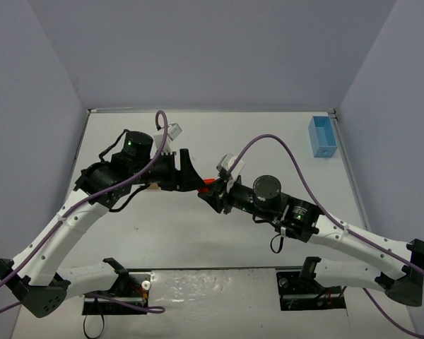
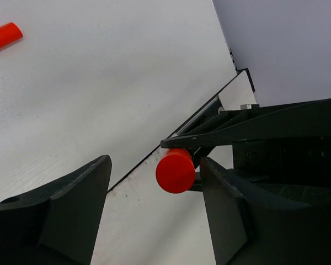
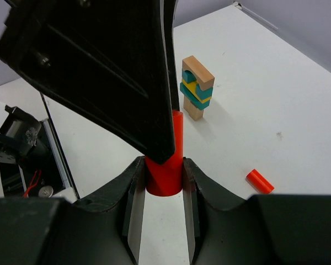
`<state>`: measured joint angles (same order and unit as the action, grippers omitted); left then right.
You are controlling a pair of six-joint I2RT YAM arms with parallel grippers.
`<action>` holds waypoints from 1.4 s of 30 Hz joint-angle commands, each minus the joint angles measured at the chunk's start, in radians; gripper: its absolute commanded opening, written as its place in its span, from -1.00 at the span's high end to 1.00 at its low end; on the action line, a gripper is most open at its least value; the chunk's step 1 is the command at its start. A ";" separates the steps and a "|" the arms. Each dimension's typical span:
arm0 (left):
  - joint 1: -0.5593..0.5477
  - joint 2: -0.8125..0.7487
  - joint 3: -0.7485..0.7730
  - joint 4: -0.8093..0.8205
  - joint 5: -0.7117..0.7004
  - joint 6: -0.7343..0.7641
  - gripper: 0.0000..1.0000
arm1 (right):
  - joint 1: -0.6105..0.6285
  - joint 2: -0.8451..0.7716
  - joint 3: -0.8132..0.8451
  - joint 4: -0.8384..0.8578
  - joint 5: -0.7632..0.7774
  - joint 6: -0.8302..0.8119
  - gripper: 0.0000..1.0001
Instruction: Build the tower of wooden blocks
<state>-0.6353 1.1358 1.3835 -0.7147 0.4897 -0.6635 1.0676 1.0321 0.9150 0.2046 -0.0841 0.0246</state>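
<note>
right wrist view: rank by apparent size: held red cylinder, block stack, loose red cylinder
1. held red cylinder, but nearest the camera and partly hidden
2. block stack, close to it, so unsure
3. loose red cylinder, clearly smallest

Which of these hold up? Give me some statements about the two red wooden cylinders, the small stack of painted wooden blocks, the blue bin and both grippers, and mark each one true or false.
1. The right gripper is shut on a red wooden cylinder. True.
2. The left gripper clamps that same cylinder from both sides. False: its fingers stand apart, with a clear gap on one side.
3. A second red cylinder lies on the white table. True.
4. Both cylinders sit on top of the stack of tan, teal and yellow wooden blocks. False: neither is on it.
5. The light-blue rectangular bin stands between the arms' bases. False: it sits near the table's far right edge.
</note>
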 commanded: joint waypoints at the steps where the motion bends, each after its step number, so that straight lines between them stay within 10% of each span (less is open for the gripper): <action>1: -0.009 0.001 -0.001 0.063 -0.013 -0.027 -0.17 | 0.000 -0.030 -0.005 0.105 0.009 -0.005 0.99; 42: -0.019 0.018 0.007 0.064 0.050 -0.029 0.37 | -0.001 -0.007 -0.056 0.128 -0.015 -0.061 0.95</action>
<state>-0.6465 1.1591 1.3651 -0.7048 0.5078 -0.6922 1.0676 1.0257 0.8503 0.2293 -0.0823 0.0004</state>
